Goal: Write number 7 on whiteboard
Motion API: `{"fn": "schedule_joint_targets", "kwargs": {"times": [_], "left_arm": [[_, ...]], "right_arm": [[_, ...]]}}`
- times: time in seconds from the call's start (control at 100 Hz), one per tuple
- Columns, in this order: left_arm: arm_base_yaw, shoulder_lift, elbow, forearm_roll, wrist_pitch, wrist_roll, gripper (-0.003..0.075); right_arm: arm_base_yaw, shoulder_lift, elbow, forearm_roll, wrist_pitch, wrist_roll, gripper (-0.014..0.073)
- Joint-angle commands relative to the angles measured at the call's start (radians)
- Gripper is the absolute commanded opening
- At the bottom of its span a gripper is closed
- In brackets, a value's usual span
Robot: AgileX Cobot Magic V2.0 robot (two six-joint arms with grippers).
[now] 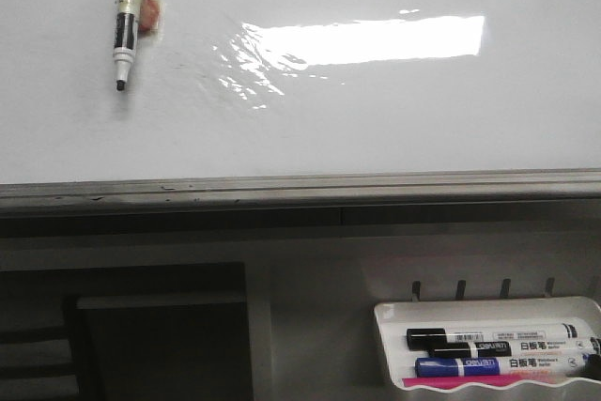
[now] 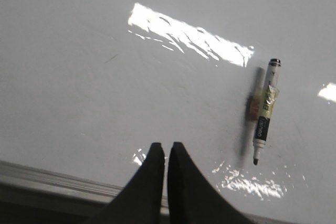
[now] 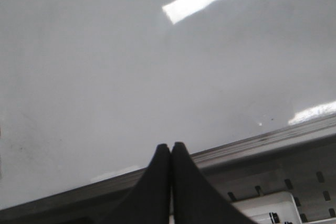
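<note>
The whiteboard fills the upper part of the front view, with a bright light reflection and a grey bottom rail. No number 7 shows on it. A black and white marker is stuck on the board at the upper left, uncapped, tip pointing down. It also shows in the left wrist view. My left gripper is shut and empty, close to the board just above the rail, apart from the marker. My right gripper is shut and empty, near the rail. Neither gripper shows in the front view.
A small white marker tray hangs below the rail at the lower right and holds a black marker, a blue one and others. A dark opening lies below the rail at the lower left.
</note>
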Motion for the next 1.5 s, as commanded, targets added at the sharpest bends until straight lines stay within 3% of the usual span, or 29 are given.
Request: {"fn": "schedule_joint_targets", "kwargs": {"times": [0.0, 0.16, 0.33, 0.4, 0.48, 0.55, 0.6, 0.67, 0.74, 1.12, 1.49], "left_arm": [[0.002, 0.122, -0.143, 0.012, 0.059, 0.090, -0.0020], [0.002, 0.289, -0.311, 0.010, 0.206, 0.156, -0.0020], [-0.065, 0.383, -0.369, 0.004, 0.190, 0.167, -0.0019], [-0.102, 0.411, -0.371, -0.008, 0.169, 0.198, 0.0002], [-0.143, 0.443, -0.371, -0.028, 0.141, 0.209, 0.0083], [-0.173, 0.474, -0.371, -0.059, 0.104, 0.209, 0.0199], [-0.193, 0.498, -0.371, -0.086, 0.068, 0.209, 0.0301], [-0.224, 0.534, -0.371, -0.113, 0.011, 0.209, 0.0409], [-0.264, 0.571, -0.371, -0.118, -0.052, 0.209, 0.0461], [-0.514, 0.864, -0.371, -0.105, -0.444, 0.209, 0.0461], [-0.545, 1.096, -0.376, -0.062, -0.678, 0.209, 0.0461]], "right_arm": [[0.002, 0.112, -0.105, -0.005, 0.032, -0.061, -0.0056], [0.002, 0.290, -0.249, -0.005, 0.144, -0.160, -0.0056], [0.006, 0.386, -0.327, -0.003, 0.169, -0.182, -0.0018], [0.010, 0.412, -0.342, -0.002, 0.175, -0.187, 0.0086], [0.017, 0.437, -0.350, 0.001, 0.178, -0.187, 0.0295], [0.017, 0.454, -0.350, 0.005, 0.179, -0.187, 0.0443], [0.017, 0.463, -0.350, 0.005, 0.182, -0.187, 0.0491], [0.017, 0.467, -0.350, 0.005, 0.182, -0.187, 0.0490], [0.017, 0.467, -0.350, 0.005, 0.182, -0.187, 0.0488], [0.017, 0.467, -0.350, 0.005, 0.180, -0.187, 0.0489], [0.017, 0.467, -0.350, 0.005, 0.176, -0.188, 0.0488]]}}
